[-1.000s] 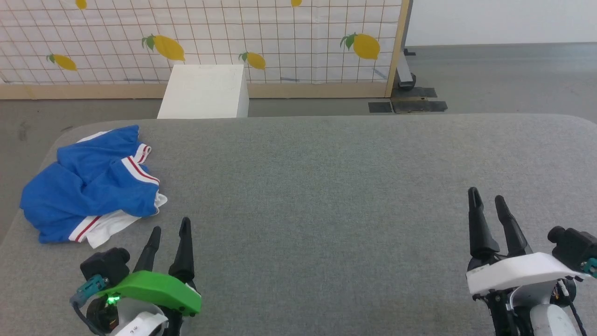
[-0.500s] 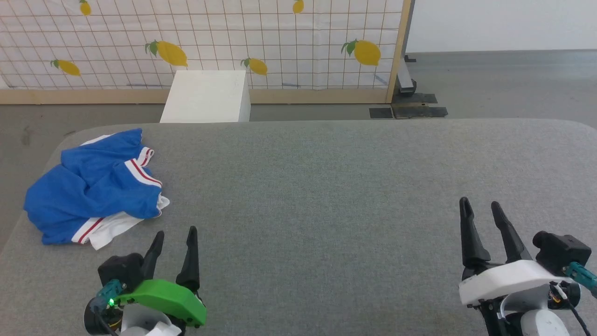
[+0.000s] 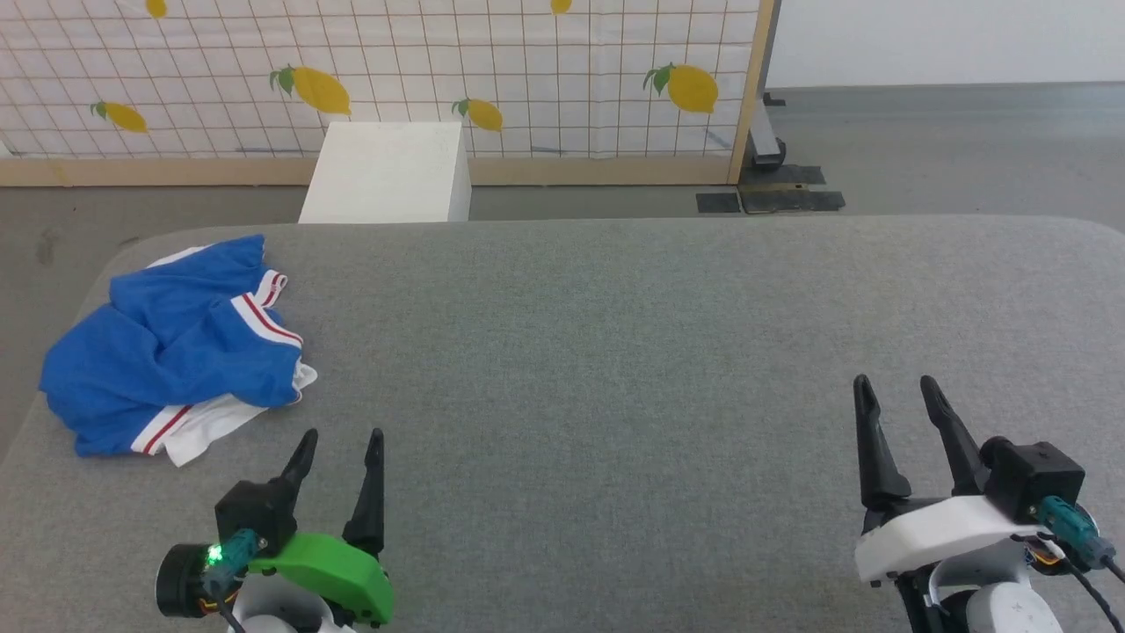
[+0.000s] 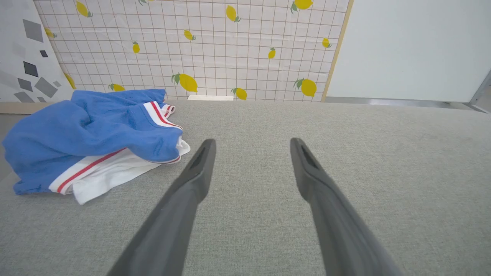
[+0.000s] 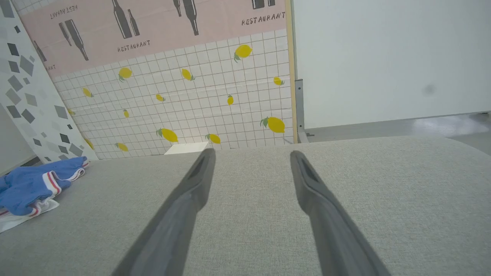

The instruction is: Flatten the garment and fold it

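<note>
Wide grey fabric-covered surface (image 3: 633, 334), possibly padded table or mattress; hard to tell which. Fine woven texture, flat, even colour, rounded far corners. Spans almost full width of head view. Garment (image 3: 167, 352) lies crumpled on far-left part, close to left edge. Bright blue cloth bunched in soft folds. Red-and-white striped trim runs across top of heap. White cloth with red stripe sticks out beneath, on near side, flat against surface.

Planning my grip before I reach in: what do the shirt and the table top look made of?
The shirt looks like soft, matte knit fabric, probably cotton or polyester jersey: it lies crumpled in loose folds. The table top looks like grey woven upholstery cloth, matte and slightly rough: a fine speckled weave shows, and the rounded corners suggest padding beneath.
</note>
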Robot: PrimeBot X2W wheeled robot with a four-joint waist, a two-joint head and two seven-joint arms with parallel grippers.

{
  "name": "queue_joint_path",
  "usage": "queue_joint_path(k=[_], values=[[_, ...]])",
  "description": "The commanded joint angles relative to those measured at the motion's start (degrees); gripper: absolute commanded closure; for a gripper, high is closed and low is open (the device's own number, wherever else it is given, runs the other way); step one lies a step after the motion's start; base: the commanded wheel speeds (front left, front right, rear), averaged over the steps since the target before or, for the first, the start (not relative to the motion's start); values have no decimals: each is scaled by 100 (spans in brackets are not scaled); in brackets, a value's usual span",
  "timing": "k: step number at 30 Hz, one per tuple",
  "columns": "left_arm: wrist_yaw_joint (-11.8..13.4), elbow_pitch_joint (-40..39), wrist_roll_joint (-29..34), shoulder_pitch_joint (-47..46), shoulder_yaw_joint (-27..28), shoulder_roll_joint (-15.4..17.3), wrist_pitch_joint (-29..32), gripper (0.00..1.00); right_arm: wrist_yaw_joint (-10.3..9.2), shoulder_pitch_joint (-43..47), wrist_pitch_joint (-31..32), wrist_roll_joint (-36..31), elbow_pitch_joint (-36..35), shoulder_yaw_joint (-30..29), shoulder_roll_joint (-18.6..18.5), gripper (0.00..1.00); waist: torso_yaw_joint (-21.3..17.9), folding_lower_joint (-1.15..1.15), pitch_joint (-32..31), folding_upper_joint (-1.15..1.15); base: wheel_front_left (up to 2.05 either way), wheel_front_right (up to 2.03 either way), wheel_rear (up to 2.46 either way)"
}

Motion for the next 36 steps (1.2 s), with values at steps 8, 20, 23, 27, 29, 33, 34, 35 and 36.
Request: queue_joint_path(k=[8,20,23,27,29,33,34,35,36], values=[[40,43,531,3,-129,135,-194,0,36,10,-191,-564,0,49,-3,0,5,0,105,0,0,0,0],[156,-1,371,1,-67,121,-195,0,36,-59,-232,-515,84,58,-3,0,3,0,185,0,0,0,0],[172,-11,322,15,-49,118,-197,0,36,-66,-241,-503,114,50,-3,0,0,0,173,0,0,0,0],[190,-17,275,19,-35,129,-198,0,36,-76,-247,-496,142,49,-3,0,0,0,160,0,0,0,0],[198,-15,263,23,-36,139,-199,0,36,-67,-244,-494,140,55,-3,0,-2,0,149,0,0,0,0],[215,-16,240,26,-44,160,-200,0,36,-63,-242,-500,147,57,-3,0,5,0,134,0,0,0,0],[220,-16,235,25,-48,163,-200,0,36,-61,-244,-502,151,53,-3,0,14,0,131,0,0,0,0],[223,-17,230,22,-52,165,-200,0,36,-60,-246,-504,154,47,-3,0,22,0,130,0,0,0,0],[225,-17,223,20,-57,167,-200,0,36,-58,-248,-506,157,42,-3,0,33,0,124,0,0,0,0]])
